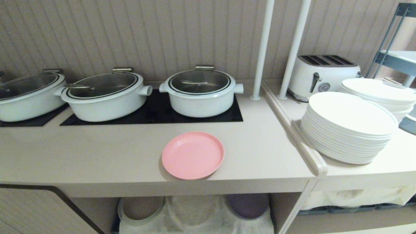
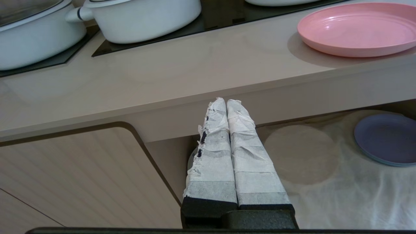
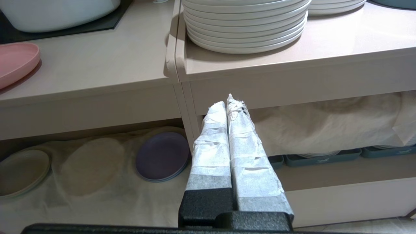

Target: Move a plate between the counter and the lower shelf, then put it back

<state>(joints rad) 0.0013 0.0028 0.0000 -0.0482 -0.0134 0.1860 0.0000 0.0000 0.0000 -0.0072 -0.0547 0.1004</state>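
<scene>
Head view shows you the plate (image 1: 193, 155) flat on the tabletop (image 1: 97, 156), the lower shelf (image 1: 195, 214) holding no pink plate. Wrist views show your left gripper (image 2: 226, 103) and right gripper (image 3: 227, 102) with fingers closed on nothing, below the tabletop edge; whether the transfer is pending or complete cannot be judged.

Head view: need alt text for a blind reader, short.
A pink plate sits on the beige counter near its front edge, in front of three lidded white pots on black panels. Below, the cloth-lined lower shelf holds a purple plate. To the right stand stacked white plates and a toaster; no arm shows.
</scene>
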